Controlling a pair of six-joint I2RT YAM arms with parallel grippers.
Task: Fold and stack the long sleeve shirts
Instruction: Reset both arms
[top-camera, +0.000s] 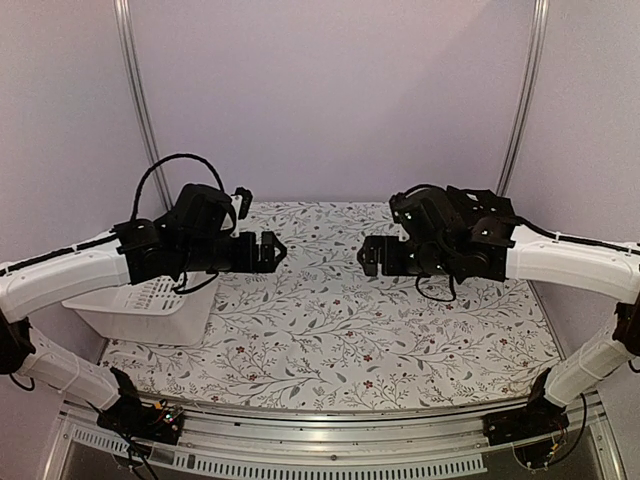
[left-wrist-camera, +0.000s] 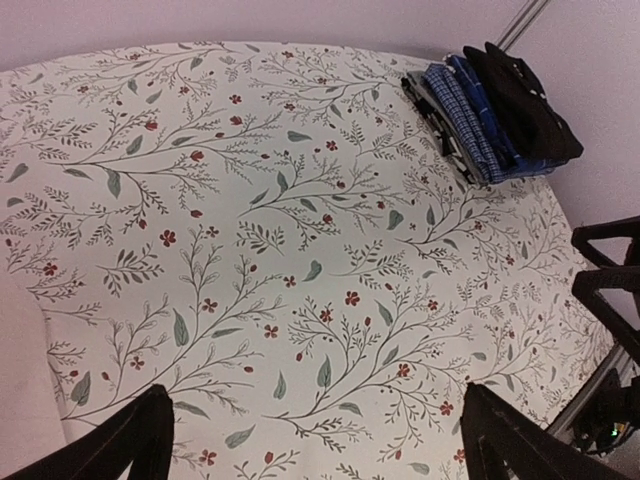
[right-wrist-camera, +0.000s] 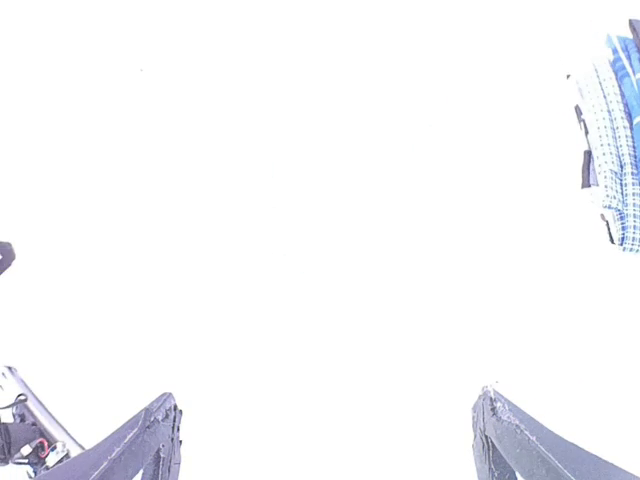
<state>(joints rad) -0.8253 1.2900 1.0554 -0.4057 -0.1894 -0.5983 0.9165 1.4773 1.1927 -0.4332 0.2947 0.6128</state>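
Observation:
The long sleeve shirts lie folded in a stack at the table's far right corner. In the left wrist view the plain black shirt (left-wrist-camera: 525, 100) rests on top of the blue plaid shirt (left-wrist-camera: 470, 125). The washed-out right wrist view catches only part of the stack at its right edge. From above, the stack is hidden behind the right arm. My left gripper (top-camera: 276, 250) (left-wrist-camera: 315, 420) and right gripper (top-camera: 366, 256) (right-wrist-camera: 325, 410) hover above mid-table, facing each other. Both are open and hold nothing.
A white slotted basket (top-camera: 150, 308) stands at the table's left edge under my left arm. The floral tablecloth (top-camera: 330, 330) covers the table. Metal frame posts (top-camera: 140, 100) rise at the back corners, with walls close behind.

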